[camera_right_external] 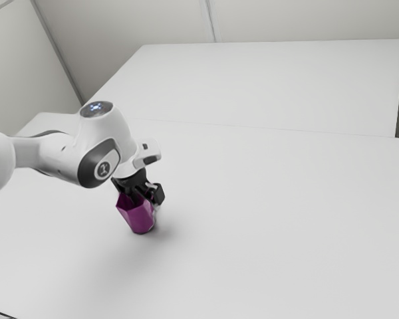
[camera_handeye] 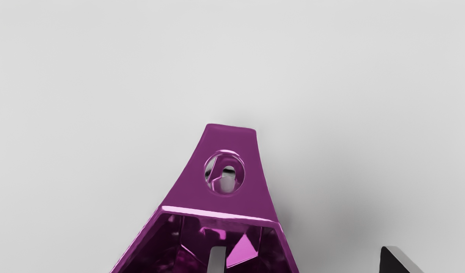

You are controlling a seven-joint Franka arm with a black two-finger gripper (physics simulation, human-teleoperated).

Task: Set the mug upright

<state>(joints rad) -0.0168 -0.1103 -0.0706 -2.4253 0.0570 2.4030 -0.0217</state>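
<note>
Wrist view: the gripper (camera_handeye: pixel 301 248) stands open astride one wall of the mug (camera_handeye: pixel 227 204), which sideways drift might topple.

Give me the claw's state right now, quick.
Claw: open, holding nothing; one finger is inside the mug, the other outside it.

The fingers (camera_right_external: pixel 159 194) are at the rim of the purple mug (camera_right_external: pixel 139 218).
</note>
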